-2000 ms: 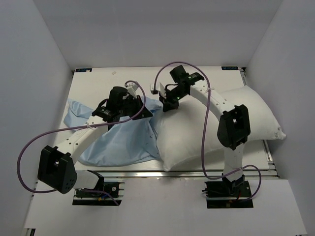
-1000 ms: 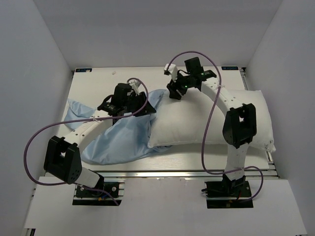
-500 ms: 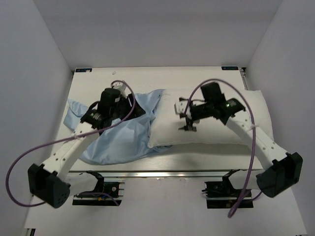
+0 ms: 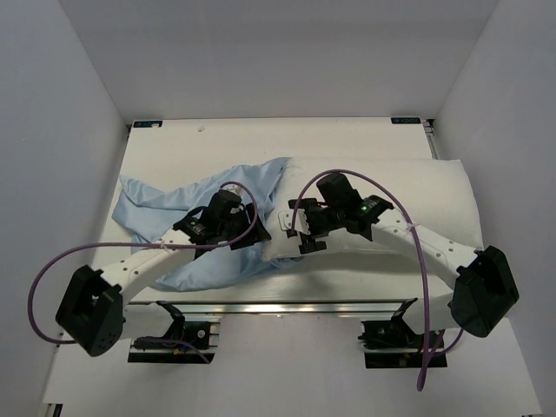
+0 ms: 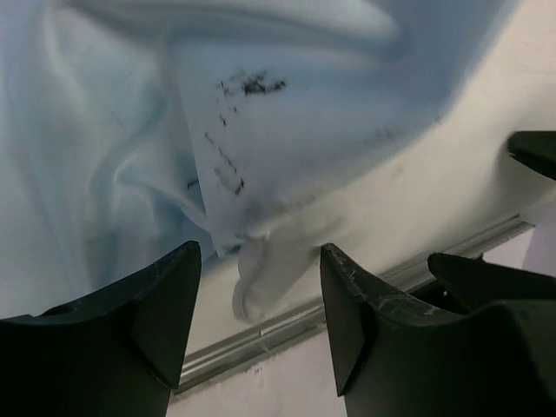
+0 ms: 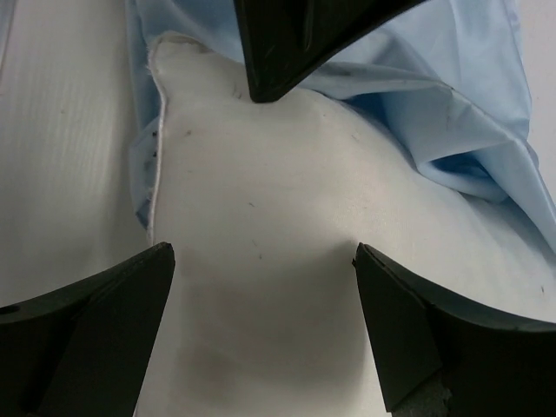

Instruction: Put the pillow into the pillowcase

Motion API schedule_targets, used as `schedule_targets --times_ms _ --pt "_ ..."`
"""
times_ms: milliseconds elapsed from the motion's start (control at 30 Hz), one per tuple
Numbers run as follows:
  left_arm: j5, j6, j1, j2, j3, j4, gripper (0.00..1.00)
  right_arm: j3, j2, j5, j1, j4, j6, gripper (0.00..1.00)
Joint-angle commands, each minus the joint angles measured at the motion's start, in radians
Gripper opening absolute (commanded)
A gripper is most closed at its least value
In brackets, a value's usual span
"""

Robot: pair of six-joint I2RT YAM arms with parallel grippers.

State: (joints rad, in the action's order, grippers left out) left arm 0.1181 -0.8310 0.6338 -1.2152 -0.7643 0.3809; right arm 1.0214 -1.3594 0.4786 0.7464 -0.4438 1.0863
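Fingers (image 5: 165, 321) of the left gripper (image 5: 261, 252) stand parted with nothing pinched between them; below them lies the crumpled pillowcase (image 5: 104, 156), and a pale tuck at its hem that may be a label or the cushion's tip, I cannot tell which; the right gripper (image 6: 262, 252) is spread wide and holds nothing, hovering over the pillow (image 6: 261, 287) close to its corner, with a left finger's tip showing at 12 o'clock of the right wrist view.

Seen from above, both grippers meet at the pillow's 8 o'clock corner; the pillow runs from the middle of the table (image 4: 174, 148) out to 3 o'clock, and the pillowcase is heaped toward 9 o'clock, its edge lapping under and beside that corner; almost all of the pillow looks to be outside.

To do the step well, I judge the left should pinch only the upper layer of the hem and lift it, so the mouth gapes; the right should then take the corner by a full fold of fabric, not the seam alone, and feed it toward 9 o'clock; catching both layers would shut the opening.
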Motion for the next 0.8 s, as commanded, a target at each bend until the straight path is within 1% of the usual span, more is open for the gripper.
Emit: schedule_targets --times_ms 0,233,433,533,633,667,767 --pt "-0.061 -0.011 0.010 -0.056 -0.050 -0.059 0.66 0.025 -0.003 -0.047 0.004 0.071 -0.009 0.89" --pt "-0.156 0.001 0.010 -0.106 -0.078 -0.050 0.61 -0.007 0.005 -0.051 0.004 0.077 -0.014 0.89" --pt "-0.175 0.006 0.010 -0.061 -0.089 -0.079 0.61 -0.032 -0.006 -0.078 0.002 0.086 -0.008 0.89" --pt "-0.179 0.003 0.010 -0.035 -0.061 -0.109 0.61 -0.035 -0.036 -0.097 0.002 0.088 -0.005 0.85" --pt "-0.192 0.003 0.009 -0.050 -0.059 -0.099 0.61 -0.020 -0.069 -0.109 0.004 0.079 -0.015 0.79" --pt "-0.192 0.003 0.009 -0.056 -0.059 -0.097 0.60 -0.015 -0.075 -0.110 0.004 0.076 -0.020 0.77" --pt "-0.196 0.003 0.009 -0.082 -0.059 -0.100 0.53 -0.007 -0.076 -0.109 0.004 0.068 -0.026 0.75"
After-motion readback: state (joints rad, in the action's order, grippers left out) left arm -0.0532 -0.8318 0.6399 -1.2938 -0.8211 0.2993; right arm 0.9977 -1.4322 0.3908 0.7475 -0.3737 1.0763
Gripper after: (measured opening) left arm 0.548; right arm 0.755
